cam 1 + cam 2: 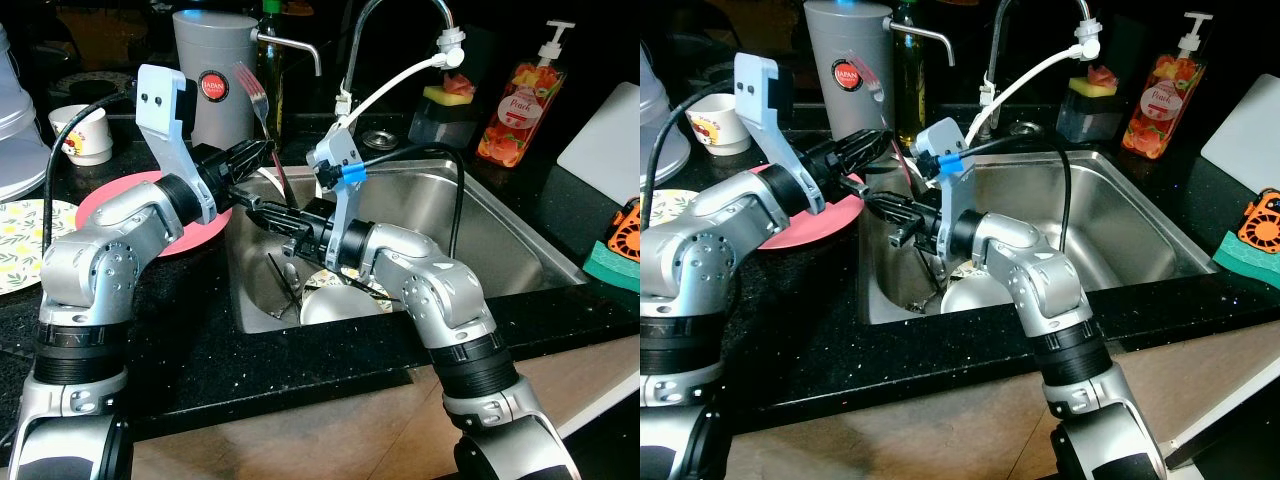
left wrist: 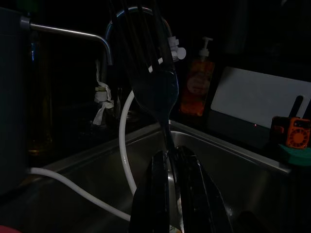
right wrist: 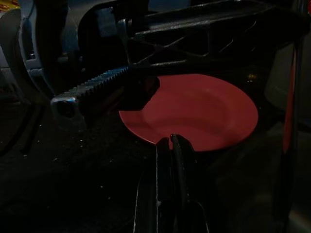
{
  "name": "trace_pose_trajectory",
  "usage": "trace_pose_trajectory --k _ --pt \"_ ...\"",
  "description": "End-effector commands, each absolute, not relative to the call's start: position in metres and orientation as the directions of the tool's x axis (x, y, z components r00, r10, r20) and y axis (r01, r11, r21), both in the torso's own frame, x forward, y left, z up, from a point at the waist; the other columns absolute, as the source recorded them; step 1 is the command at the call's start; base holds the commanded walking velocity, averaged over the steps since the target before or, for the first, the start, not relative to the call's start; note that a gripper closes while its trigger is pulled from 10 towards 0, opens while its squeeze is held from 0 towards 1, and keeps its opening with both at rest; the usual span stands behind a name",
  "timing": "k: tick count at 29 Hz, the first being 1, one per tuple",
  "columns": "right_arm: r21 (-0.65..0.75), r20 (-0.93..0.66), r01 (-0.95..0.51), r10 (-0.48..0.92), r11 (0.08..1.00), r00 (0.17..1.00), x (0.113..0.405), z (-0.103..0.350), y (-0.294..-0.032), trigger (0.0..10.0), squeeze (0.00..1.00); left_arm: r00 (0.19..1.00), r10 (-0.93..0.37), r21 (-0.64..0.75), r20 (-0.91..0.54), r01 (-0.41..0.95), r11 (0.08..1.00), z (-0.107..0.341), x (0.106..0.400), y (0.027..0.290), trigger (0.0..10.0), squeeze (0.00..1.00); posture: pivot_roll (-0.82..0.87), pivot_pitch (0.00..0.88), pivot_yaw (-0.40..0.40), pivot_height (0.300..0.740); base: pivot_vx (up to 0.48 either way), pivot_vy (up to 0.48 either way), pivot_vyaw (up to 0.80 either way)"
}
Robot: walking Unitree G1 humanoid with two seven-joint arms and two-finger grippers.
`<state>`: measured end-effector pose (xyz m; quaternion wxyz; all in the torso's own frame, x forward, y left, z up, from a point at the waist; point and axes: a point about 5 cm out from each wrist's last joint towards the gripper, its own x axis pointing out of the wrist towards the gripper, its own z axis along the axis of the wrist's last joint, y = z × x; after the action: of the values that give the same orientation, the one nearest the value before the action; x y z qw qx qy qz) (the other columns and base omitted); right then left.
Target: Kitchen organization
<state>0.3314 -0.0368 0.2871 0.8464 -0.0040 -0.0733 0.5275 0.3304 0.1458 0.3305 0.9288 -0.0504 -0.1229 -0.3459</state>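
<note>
Left eye view: left tool (image 1: 262,150) clenches a fork (image 1: 254,97) above the sink (image 1: 500,225); right tool (image 1: 258,208) looks empty and closed. Next, probably, the fork goes onto the desk (image 1: 330,370).

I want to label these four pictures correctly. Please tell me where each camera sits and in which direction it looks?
Left eye view: on the head, looking forward and down at the sink; both silver arms show.
Right eye view: the same scene beside it; the left gripper holds a fork upright.
Left wrist view: along its closed fingers, past the fork toward the soap bottle.
Right wrist view: along the right gripper, toward the red plate.
Both eye views share the red plate and fork.
</note>
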Motion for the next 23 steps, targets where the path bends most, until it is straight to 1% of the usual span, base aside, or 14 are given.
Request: trace_pose_trajectory --k 1,5,7,8,9,10,11,14,18,19,20,23 --pt "-0.067 0.114 -0.890 0.890 0.450 0.442 0.331 0.285 -0.041 0.0 0.00 0.730 -0.629 0.004 0.265 0.652 0.758 0.334 0.330 0.148 0.0 0.00 -0.01 0.078 -0.049 0.740 0.000 0.000 0.00" --pt "-0.066 0.113 -0.891 0.891 0.449 0.440 0.331 0.284 -0.042 0.0 0.00 0.735 -0.624 0.008 0.267 0.645 0.764 0.335 0.330 0.149 0.0 0.00 -0.01 0.076 -0.049 0.740 0.000 0.000 0.00" --pt "-0.070 0.092 -0.890 0.891 0.450 0.444 0.331 0.281 -0.044 0.0 0.00 0.755 -0.593 0.009 0.279 0.615 0.788 0.337 0.333 0.155 0.0 0.00 -0.01 0.074 -0.049 0.740 0.000 0.000 0.00" --pt "-0.074 0.068 -0.885 0.888 0.459 0.455 0.332 0.277 -0.046 0.0 0.00 0.773 -0.568 0.010 0.284 0.590 0.808 0.339 0.335 0.159 0.0 0.00 -0.01 0.074 -0.049 0.740 0.000 0.000 0.00" --pt "-0.077 0.033 -0.870 0.873 0.487 0.486 0.335 0.270 -0.052 0.0 0.00 0.790 -0.541 0.006 0.290 0.563 0.826 0.340 0.337 0.165 0.0 0.00 -0.01 0.070 -0.052 0.740 0.000 0.000 0.00" --pt "-0.088 -0.015 -0.839 0.842 0.537 0.540 0.340 0.260 -0.061 0.0 0.00 0.804 -0.516 -0.001 0.295 0.540 0.842 0.342 0.338 0.172 0.0 0.00 -0.02 0.069 -0.051 0.740 0.000 0.000 0.00" --pt "-0.095 -0.029 -0.827 0.829 0.554 0.559 0.341 0.256 -0.064 0.0 0.00 0.805 -0.514 -0.002 0.296 0.538 0.843 0.343 0.338 0.174 0.0 0.00 -0.02 0.069 -0.051 0.740 0.000 0.000 0.00" --pt "-0.097 -0.046 -0.805 0.806 0.585 0.591 0.344 0.252 -0.070 0.0 0.00 0.803 -0.516 0.001 0.298 0.540 0.841 0.345 0.337 0.177 0.0 0.00 -0.02 0.069 -0.049 0.740 0.000 0.000 0.00" --pt "-0.087 -0.013 -0.780 0.782 0.619 0.623 0.347 0.254 -0.073 0.0 0.00 0.791 -0.532 -0.003 0.301 0.559 0.829 0.346 0.336 0.177 0.0 0.00 -0.01 0.067 -0.047 0.740 0.000 0.000 0.00" --pt "-0.068 0.042 -0.773 0.776 0.631 0.630 0.348 0.262 -0.072 10.0 0.11 0.778 -0.553 -0.001 0.298 0.579 0.815 0.345 0.334 0.174 0.0 0.00 -0.01 0.068 -0.047 0.740 0.000 0.000 0.00" --pt "-0.058 0.071 -0.771 0.773 0.634 0.630 0.348 0.266 -0.072 10.0 1.00 0.773 -0.562 0.004 0.296 0.587 0.809 0.345 0.334 0.172 0.0 0.00 -0.01 0.068 -0.047 0.740 0.000 0.000 0.00" --pt "0.017 0.153 -0.791 0.780 0.612 0.607 0.346 0.282 -0.068 10.0 1.00 0.753 -0.597 0.019 0.278 0.617 0.787 0.340 0.332 0.167 0.0 0.00 -0.01 0.069 -0.047 0.740 0.000 0.000 0.00"
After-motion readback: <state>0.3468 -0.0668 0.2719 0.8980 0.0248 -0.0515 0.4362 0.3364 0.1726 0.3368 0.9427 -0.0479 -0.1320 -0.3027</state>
